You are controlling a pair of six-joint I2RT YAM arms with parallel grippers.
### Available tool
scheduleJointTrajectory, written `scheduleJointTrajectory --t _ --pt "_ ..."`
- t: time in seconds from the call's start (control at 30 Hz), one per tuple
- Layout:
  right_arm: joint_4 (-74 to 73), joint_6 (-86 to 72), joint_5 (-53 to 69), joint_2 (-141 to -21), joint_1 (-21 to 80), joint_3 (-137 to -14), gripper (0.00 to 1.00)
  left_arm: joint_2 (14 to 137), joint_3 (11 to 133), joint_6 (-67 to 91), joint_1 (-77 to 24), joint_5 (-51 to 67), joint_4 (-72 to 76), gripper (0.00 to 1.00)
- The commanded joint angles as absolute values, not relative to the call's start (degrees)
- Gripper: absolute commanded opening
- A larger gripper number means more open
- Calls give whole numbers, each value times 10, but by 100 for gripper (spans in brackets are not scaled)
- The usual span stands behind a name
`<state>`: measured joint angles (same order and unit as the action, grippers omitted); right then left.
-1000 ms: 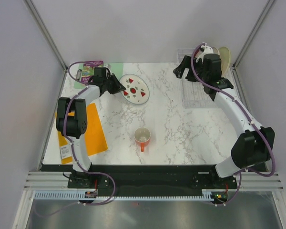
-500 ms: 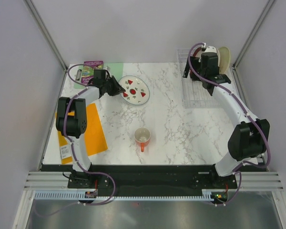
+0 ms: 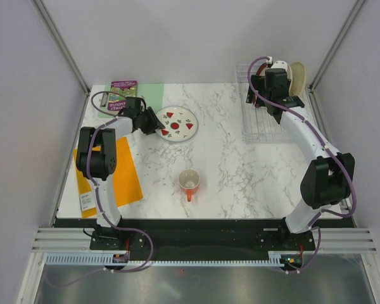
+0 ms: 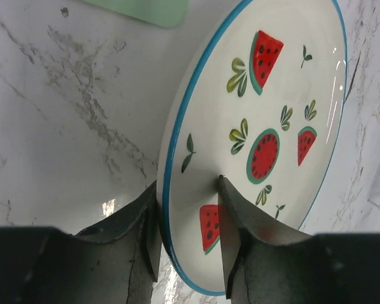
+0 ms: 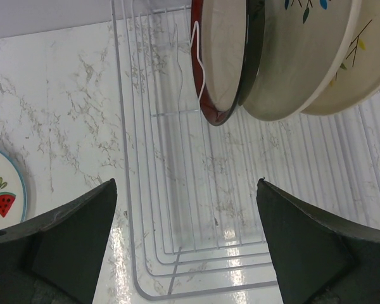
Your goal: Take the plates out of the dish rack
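The white plate with red fruit slices [image 3: 179,121] is at the back left of the marble table, and my left gripper [image 3: 153,122] is opening at its left rim. In the left wrist view the fingers [image 4: 237,228] stand apart on both sides of the blue-edged rim of this plate [image 4: 272,95]. The wire dish rack [image 3: 259,123] stands at the back right. It holds a maroon-rimmed plate [image 5: 223,57], a cream sprigged plate [image 5: 297,57] and a pale cream plate [image 5: 361,69], all upright at its far end. My right gripper [image 3: 253,94] is open and empty above the rack floor [image 5: 177,190].
An orange-red mug [image 3: 189,182] stands at centre front. A green mat [image 3: 151,95] and a purple packet [image 3: 121,90] lie at the back left. An orange sheet [image 3: 119,171] lies at the left edge. Grey walls close in the table.
The left gripper has brought the fruit plate down flatter. The right arm has swung back over the rack, toward the standing plates.
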<state>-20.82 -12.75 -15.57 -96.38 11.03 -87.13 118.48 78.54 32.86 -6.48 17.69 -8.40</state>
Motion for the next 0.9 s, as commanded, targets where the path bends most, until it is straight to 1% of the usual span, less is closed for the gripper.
scheduleJointTrajectory --t 0.0,0.03,0.07,0.13,0.17,0.2,0.23,0.27,0.3,0.37,0.4,0.47,0.6,0.73,0.87 --pt "-208 -118 -171 -966 108 -889 98 1191 787 284 -65 137 -113 44" --pt "-208 -117 -171 -966 108 -889 98 1191 788 282 -65 137 -119 44" --pt "-209 -113 -177 -968 108 -889 98 1189 788 283 -65 136 -120 49" --pt "-208 -108 -186 -971 108 -891 98 1187 785 282 -65 137 -120 56" --pt "-208 -105 -191 -974 108 -896 98 1182 782 282 -65 137 -120 61" --pt "-208 -101 -204 -976 109 -899 98 1181 781 281 -65 134 -121 75" --pt "-209 -98 -213 -983 108 -904 98 1179 779 280 -65 130 -121 77" --pt "-208 -94 -221 -987 109 -915 98 1175 777 279 -65 126 -123 92" --pt "-208 -88 -240 -996 109 -921 98 1172 776 277 -65 124 -123 97" --pt "-207 -83 -263 -1006 108 -941 98 1167 776 272 -66 113 -132 98" --pt "-208 -70 -275 -1022 108 -951 98 1158 776 271 -66 108 -134 100" --pt "-208 -62 -287 -1039 108 -981 98 1142 765 267 -68 88 -137 100" --pt "-209 -36 -310 -1100 109 -1041 98 1071 730 257 -85 48 -136 100" --pt "-202 -15 -337 -1153 107 -1094 98 936 680 248 -116 6 -134 100" --pt "-202 -4 -343 -1201 105 -1150 98 827 649 256 -127 5 -128 100"
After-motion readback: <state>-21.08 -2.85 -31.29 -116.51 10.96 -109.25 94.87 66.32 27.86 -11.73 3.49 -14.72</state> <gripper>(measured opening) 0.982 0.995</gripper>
